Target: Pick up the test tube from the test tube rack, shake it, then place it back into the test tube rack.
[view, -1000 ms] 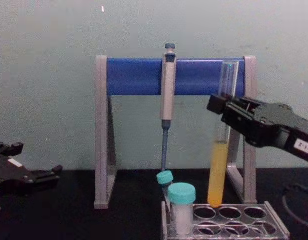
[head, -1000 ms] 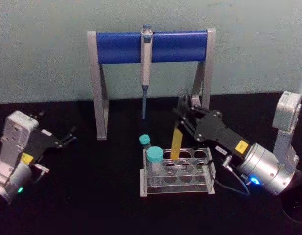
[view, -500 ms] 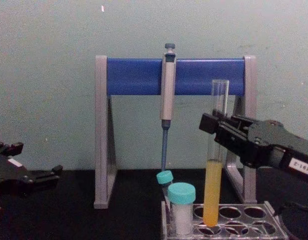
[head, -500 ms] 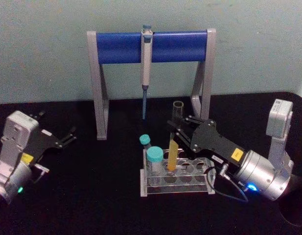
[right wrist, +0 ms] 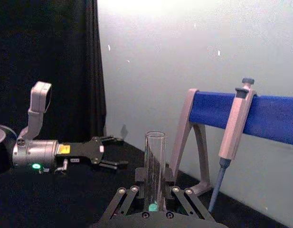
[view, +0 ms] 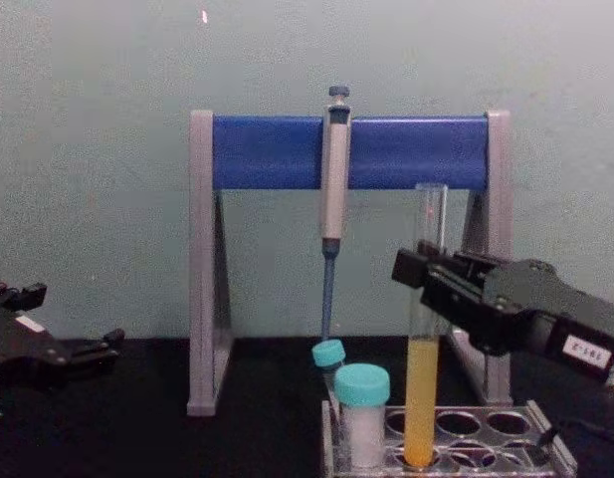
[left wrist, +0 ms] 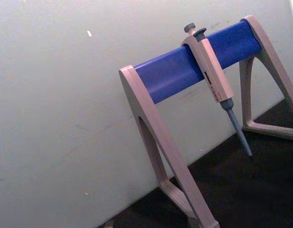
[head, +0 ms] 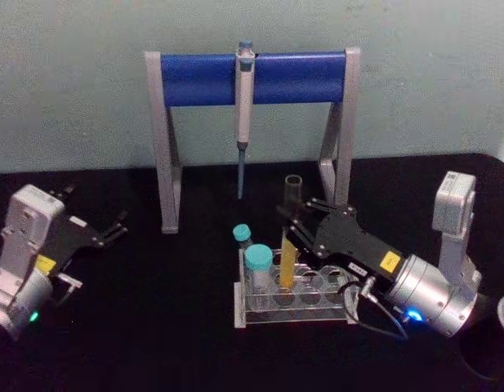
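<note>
Black fingers of the right gripper (view: 426,284) were clamped on the test tube (view: 423,398) at its clear upper part, holding it upright, long axis vertical, open mouth up. Its rounded, yellow-filled bottom was coming down at the mouth of a front hole of the test tube rack (head: 350,314), beside the teal-capped tubes (view: 362,413). Lowering the tube in and letting go looked like all that remained. Well off to the side, the left gripper (head: 113,230) rested with its fingers apart.
</note>
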